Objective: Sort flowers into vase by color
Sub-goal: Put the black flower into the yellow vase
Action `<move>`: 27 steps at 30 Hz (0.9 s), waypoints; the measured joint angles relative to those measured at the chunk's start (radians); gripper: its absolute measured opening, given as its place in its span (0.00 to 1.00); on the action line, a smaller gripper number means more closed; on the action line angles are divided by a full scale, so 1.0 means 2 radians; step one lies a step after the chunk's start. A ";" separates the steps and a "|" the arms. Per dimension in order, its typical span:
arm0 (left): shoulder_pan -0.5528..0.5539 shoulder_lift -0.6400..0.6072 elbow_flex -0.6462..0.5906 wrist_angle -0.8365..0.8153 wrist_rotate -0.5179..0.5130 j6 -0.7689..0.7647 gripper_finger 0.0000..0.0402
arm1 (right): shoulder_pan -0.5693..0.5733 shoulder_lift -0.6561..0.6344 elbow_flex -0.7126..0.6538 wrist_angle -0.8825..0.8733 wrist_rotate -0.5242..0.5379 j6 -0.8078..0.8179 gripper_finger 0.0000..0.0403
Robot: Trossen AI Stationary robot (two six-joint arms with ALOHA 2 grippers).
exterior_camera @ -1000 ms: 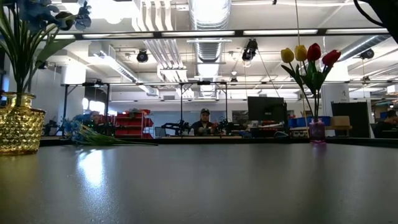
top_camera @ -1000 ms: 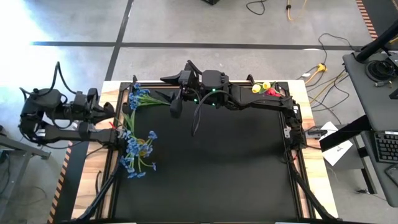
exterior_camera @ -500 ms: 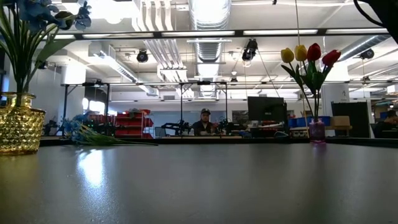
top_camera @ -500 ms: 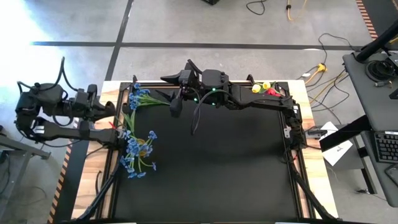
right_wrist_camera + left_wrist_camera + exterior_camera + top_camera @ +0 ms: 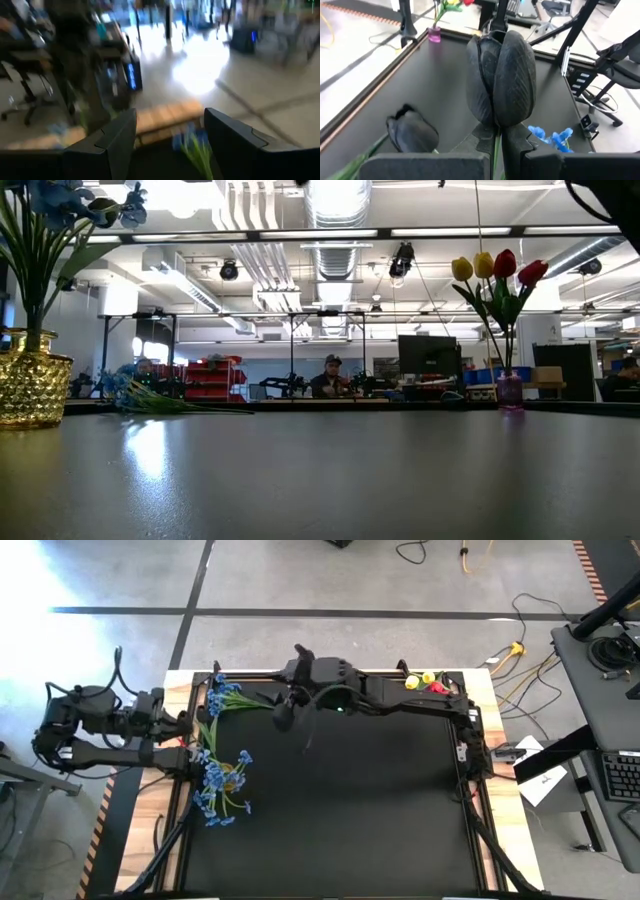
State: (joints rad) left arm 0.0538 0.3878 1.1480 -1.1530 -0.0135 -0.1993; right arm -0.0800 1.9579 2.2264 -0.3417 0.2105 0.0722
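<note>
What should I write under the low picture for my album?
Blue flowers in a gold vase, tulips in a small purple vase.

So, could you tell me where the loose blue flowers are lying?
In the high view the loose blue flowers lie at the table's far left corner, just left of the right gripper.

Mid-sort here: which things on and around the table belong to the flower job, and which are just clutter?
Job:
gold vase holding blue flowers
loose blue bunch lying on the mat
small purple vase with yellow and red tulips
right gripper, open, near the loose bunch

Clutter:
floor cables
keyboard
</note>
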 joint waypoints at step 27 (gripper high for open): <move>0.000 0.024 0.076 -0.065 0.003 -0.105 0.52 | -0.088 0.202 0.011 -0.131 -0.043 0.057 0.55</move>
State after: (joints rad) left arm 0.0540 0.4365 1.3001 -1.2835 -0.0077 -0.4099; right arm -0.2564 2.3620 2.2493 -0.6028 0.1253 0.1855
